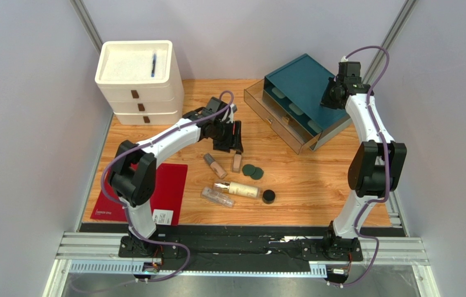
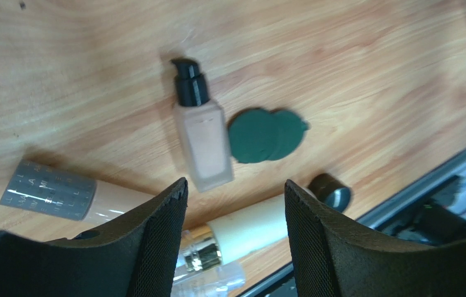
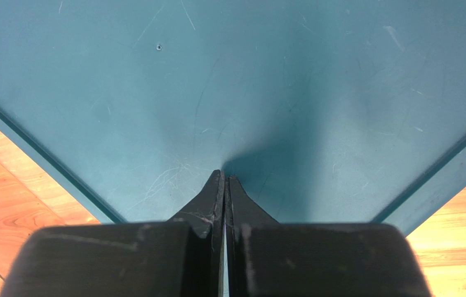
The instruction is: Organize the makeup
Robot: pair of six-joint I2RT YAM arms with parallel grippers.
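The makeup lies in a loose group on the wooden table. A beige foundation bottle (image 2: pixel 201 142) with a black pump lies next to two overlapping dark-green discs (image 2: pixel 266 135). A second beige bottle (image 2: pixel 68 195) has a grey cap. Nearer the front edge lie a cream gold-necked bottle (image 2: pixel 257 226), a clear bottle (image 2: pixel 214 278) and a black round jar (image 2: pixel 330 190). My left gripper (image 2: pixel 235 184) hovers open above the pump bottle (image 1: pixel 237 162), holding nothing. My right gripper (image 3: pixel 224 176) is shut and empty, its tips over the flat top of the teal organizer (image 1: pixel 307 93).
A white three-drawer unit (image 1: pixel 135 80) stands at the back left with a blue pen (image 1: pixel 154 64) on its top. The teal organizer's clear drawer (image 1: pixel 279 117) is pulled out towards the table's middle. A red mat (image 1: pixel 155 189) lies at the front left.
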